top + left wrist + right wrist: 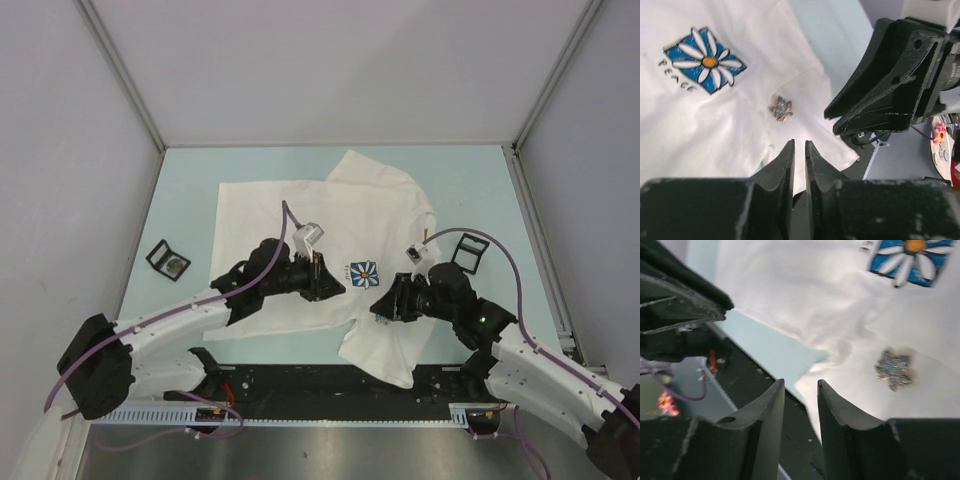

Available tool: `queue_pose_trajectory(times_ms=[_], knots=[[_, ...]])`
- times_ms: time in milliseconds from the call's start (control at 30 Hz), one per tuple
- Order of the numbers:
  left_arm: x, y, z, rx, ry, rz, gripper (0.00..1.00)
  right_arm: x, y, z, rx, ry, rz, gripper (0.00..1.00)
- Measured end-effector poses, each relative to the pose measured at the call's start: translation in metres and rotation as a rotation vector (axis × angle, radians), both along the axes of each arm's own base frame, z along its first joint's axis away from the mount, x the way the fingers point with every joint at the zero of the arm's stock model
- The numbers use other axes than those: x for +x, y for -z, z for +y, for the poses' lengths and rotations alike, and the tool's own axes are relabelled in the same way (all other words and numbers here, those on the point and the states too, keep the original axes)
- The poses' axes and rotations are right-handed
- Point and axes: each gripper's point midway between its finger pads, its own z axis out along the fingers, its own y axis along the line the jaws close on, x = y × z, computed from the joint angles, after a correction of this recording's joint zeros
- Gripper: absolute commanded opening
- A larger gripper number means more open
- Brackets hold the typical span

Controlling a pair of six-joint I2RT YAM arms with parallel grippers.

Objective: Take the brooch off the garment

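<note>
The white T-shirt (pixel 290 215) lies flat on the pale blue table, with its blue-and-white flower print (pixel 363 272) between my two grippers. The brooch (pixel 781 108) is a small sparkly star-shaped pin on the cloth below the print, near the sleeve; it also shows in the right wrist view (pixel 894 369). In the top view it just shows below my right gripper's fingertips. My left gripper (pixel 799 145) is just short of the brooch, jaws almost together, empty. My right gripper (pixel 800 385) is a little open and empty over the shirt near the sleeve, with the brooch to its right.
Two small square black frames lie on the table, one at the left (pixel 168 260) and one at the right (pixel 470 249). A black rail (pixel 330 380) runs along the near edge. Grey walls enclose the table on three sides.
</note>
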Motion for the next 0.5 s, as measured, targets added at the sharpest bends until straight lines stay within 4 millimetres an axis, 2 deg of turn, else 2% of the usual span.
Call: queue_pose_trajectory(times_ms=[133, 233, 367, 500], knots=[[-0.003, 0.045, -0.002, 0.056, -0.001, 0.112, 0.12, 0.013, 0.036, -0.019, -0.160, 0.105, 0.051, 0.40], [-0.007, 0.068, -0.008, 0.066, 0.015, 0.189, 0.15, 0.024, 0.053, -0.029, -0.245, 0.166, 0.095, 0.41], [-0.011, 0.077, -0.021, 0.020, 0.055, 0.246, 0.18, 0.030, 0.083, -0.043, -0.354, 0.217, 0.172, 0.41], [-0.019, 0.084, -0.039, -0.027, 0.114, 0.291, 0.18, 0.034, 0.092, -0.051, -0.387, 0.237, 0.193, 0.38]])
